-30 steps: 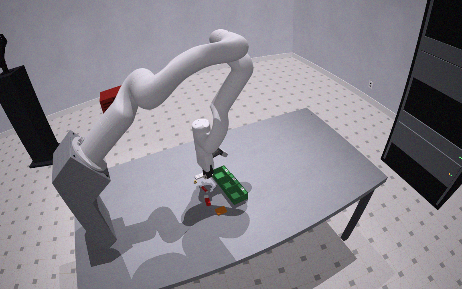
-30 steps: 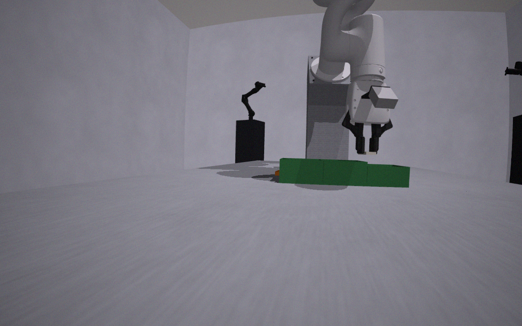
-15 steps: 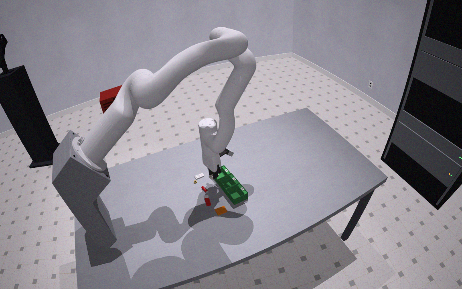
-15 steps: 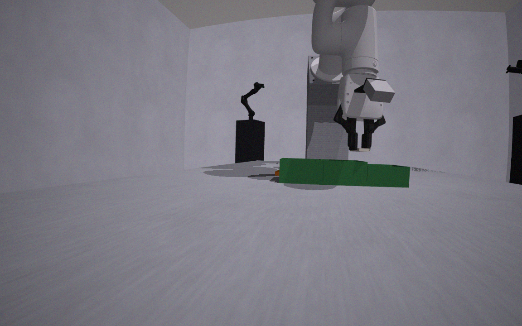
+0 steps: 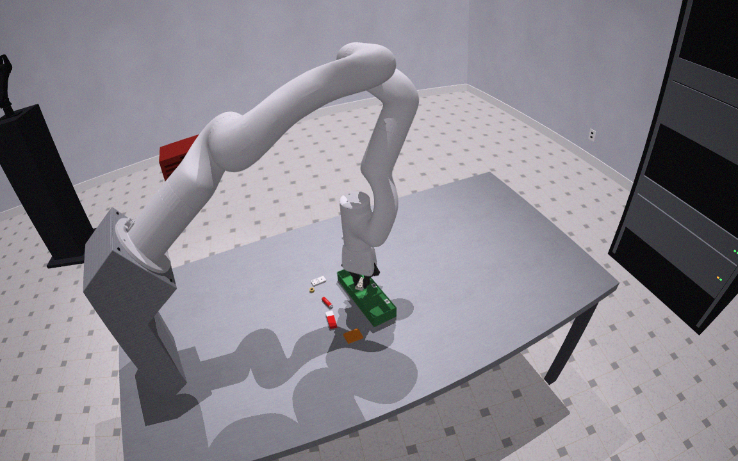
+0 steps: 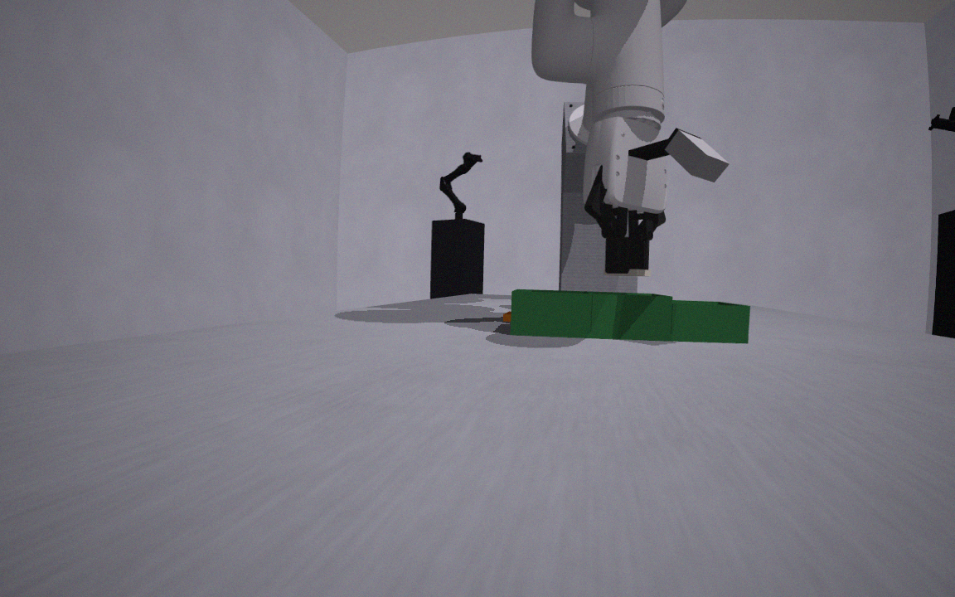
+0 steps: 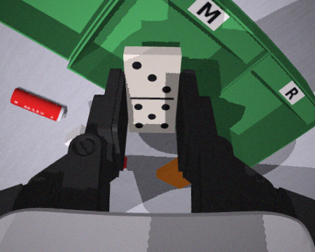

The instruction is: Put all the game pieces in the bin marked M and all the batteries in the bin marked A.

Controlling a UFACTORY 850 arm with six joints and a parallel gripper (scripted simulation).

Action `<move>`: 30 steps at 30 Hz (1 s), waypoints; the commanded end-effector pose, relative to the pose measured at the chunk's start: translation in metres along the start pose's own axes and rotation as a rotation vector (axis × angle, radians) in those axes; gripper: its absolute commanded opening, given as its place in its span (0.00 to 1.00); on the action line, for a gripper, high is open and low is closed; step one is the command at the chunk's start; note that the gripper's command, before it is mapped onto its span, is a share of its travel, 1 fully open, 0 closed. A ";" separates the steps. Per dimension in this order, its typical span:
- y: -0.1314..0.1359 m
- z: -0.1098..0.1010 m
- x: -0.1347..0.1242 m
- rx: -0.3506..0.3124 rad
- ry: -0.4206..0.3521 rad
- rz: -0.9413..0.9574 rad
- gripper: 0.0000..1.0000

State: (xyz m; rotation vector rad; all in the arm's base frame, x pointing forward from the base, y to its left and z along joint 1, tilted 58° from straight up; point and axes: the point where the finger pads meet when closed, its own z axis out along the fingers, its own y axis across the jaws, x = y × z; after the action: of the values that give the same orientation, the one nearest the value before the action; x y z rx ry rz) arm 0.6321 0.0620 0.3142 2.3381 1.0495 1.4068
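Note:
My gripper is shut on a white domino with black dots, held above the green bin M, the middle one of three joined bins. The end bin at the far side shows no readable label; I cannot read an A here. A second white domino lies flat on the table, left of the bins. A red battery lies on its side between that domino and a red and white block.
Bin R is the near end bin. A small gold nut lies by the second domino. The red and white block lies near an orange piece on the table.

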 end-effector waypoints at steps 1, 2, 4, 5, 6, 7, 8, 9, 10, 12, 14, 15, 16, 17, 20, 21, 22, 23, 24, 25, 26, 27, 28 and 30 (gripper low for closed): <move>0.004 0.000 0.001 0.002 -0.001 -0.157 0.00; 0.004 0.000 0.001 0.002 -0.001 -0.157 0.00; 0.004 0.000 0.001 0.005 0.000 -0.246 0.00; 0.004 0.000 0.001 0.006 0.000 -0.266 0.00; 0.004 0.000 0.001 0.007 0.001 -0.286 0.00; 0.004 0.000 0.001 0.008 0.001 -0.314 0.00; 0.004 0.000 0.001 0.010 0.002 -0.346 0.00; 0.004 0.000 0.001 0.011 0.002 -0.378 0.00; 0.004 0.000 0.001 0.013 0.003 -0.409 0.00; 0.004 0.000 0.001 0.015 0.004 -0.471 0.00; 0.004 0.000 0.001 0.017 0.006 -0.534 0.00; 0.004 0.000 0.001 0.018 0.006 -0.565 0.00; 0.004 0.000 0.001 0.019 0.006 -0.596 0.00; 0.004 0.000 0.001 0.019 0.007 -0.627 0.00; 0.004 0.000 0.001 0.020 0.007 -0.658 0.00; 0.004 0.000 0.001 0.019 0.006 -0.745 0.00; 0.004 0.000 0.001 0.018 0.006 -0.765 0.00; 0.004 0.000 0.001 0.017 0.006 -0.785 0.00; 0.004 0.000 0.001 0.016 0.005 -0.810 0.00; 0.004 0.000 0.001 0.014 0.003 -0.840 0.00; 0.004 0.000 0.001 0.011 0.002 -0.870 0.00; 0.004 0.000 0.001 0.007 -0.001 -0.900 0.00; 0.004 0.000 0.001 0.006 -0.002 -0.907 0.00; 0.004 0.000 0.001 0.006 -0.002 -0.907 0.00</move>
State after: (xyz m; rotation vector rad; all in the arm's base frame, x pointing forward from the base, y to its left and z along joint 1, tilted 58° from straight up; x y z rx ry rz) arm 0.6346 0.0593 0.3164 1.5378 1.7678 1.0468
